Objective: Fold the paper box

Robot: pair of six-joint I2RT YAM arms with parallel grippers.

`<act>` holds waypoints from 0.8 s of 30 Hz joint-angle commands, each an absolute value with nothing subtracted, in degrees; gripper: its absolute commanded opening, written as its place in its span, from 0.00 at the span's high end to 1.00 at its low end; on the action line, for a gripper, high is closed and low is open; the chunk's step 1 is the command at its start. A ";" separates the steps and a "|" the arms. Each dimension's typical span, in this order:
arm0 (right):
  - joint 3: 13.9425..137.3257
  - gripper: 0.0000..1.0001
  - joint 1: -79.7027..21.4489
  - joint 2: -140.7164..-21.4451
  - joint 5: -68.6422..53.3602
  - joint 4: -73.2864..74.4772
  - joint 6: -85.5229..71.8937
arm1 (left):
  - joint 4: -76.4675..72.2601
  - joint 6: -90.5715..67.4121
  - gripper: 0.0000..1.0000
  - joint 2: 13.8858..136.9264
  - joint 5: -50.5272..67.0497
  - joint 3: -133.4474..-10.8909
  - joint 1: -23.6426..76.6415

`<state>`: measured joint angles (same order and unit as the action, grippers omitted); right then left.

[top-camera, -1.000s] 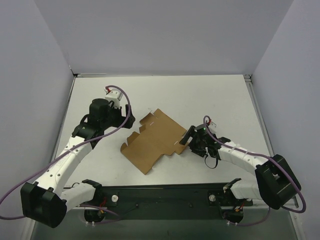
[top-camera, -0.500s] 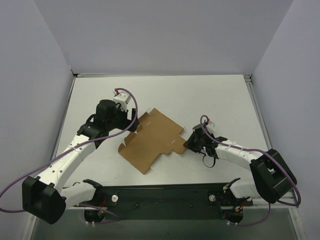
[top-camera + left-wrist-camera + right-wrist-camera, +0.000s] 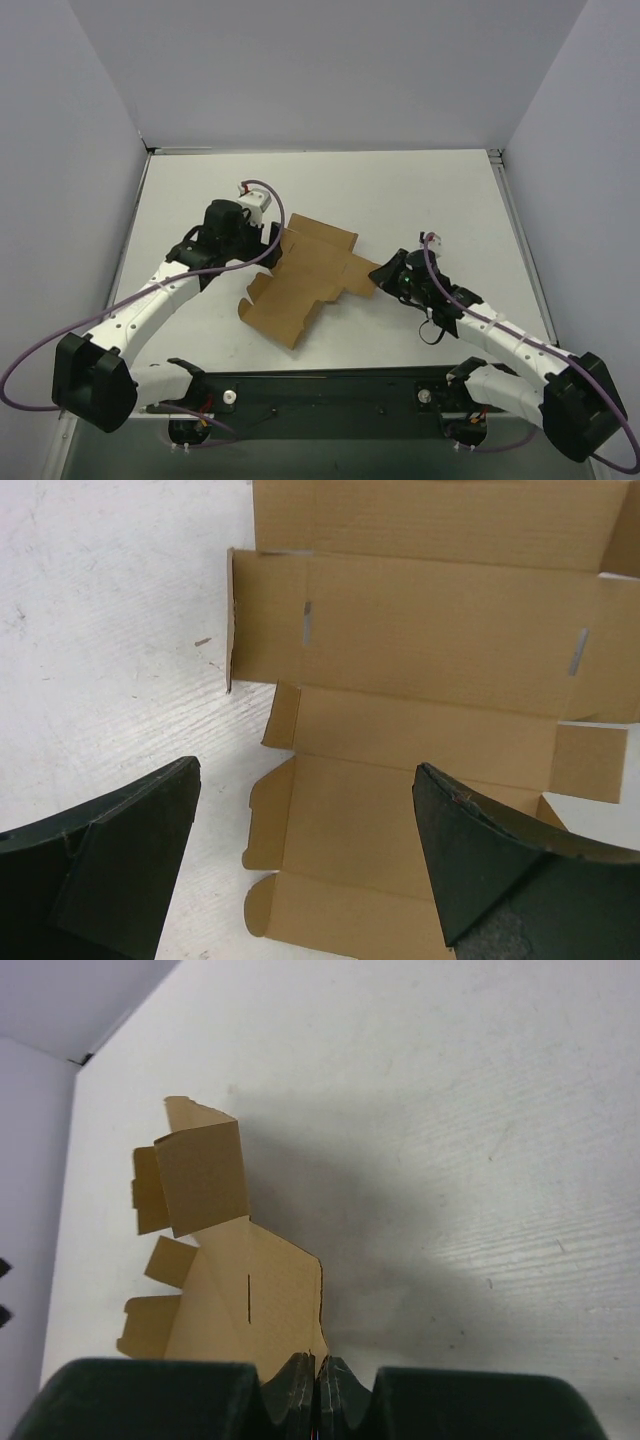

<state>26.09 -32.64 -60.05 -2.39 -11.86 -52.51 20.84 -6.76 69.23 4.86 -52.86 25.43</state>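
The paper box point(image 3: 310, 278) is a flat brown die-cut sheet with tabs and slits, lying mid-table. Its right edge is raised off the table, where my right gripper point(image 3: 381, 274) is shut on it. In the right wrist view the sheet point(image 3: 235, 1290) slopes down away from the closed right gripper point(image 3: 320, 1372), which pinches its near corner. My left gripper point(image 3: 272, 240) hangs open over the sheet's left side. In the left wrist view the left gripper point(image 3: 305, 770) has its jaws spread wide, one over the table and one over the cardboard point(image 3: 420, 670), holding nothing.
The white table point(image 3: 400, 195) is boxed in by grey walls at the back and on both sides. A black base rail point(image 3: 320, 385) runs along the near edge. Purple cables loop from both arms.
My right gripper has shut on the sheet's right edge and lifted it, and the sheet has turned slightly. The left arm has swung right until its open gripper hangs over the sheet's left side.
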 commanded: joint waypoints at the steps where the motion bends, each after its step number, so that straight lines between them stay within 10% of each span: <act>1: 25.49 1.00 -32.96 -54.33 -3.77 -15.82 -47.91 | 21.44 -6.24 0.03 71.01 4.75 -55.55 25.49; 24: 31.11 1.00 -32.87 -40.17 -16.52 -11.78 -38.32 | 16.52 -10.90 0.03 75.50 20.39 -55.11 16.09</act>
<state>27.55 -32.71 -42.46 -13.69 -10.74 -39.66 19.20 -10.00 75.05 18.02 -53.32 17.06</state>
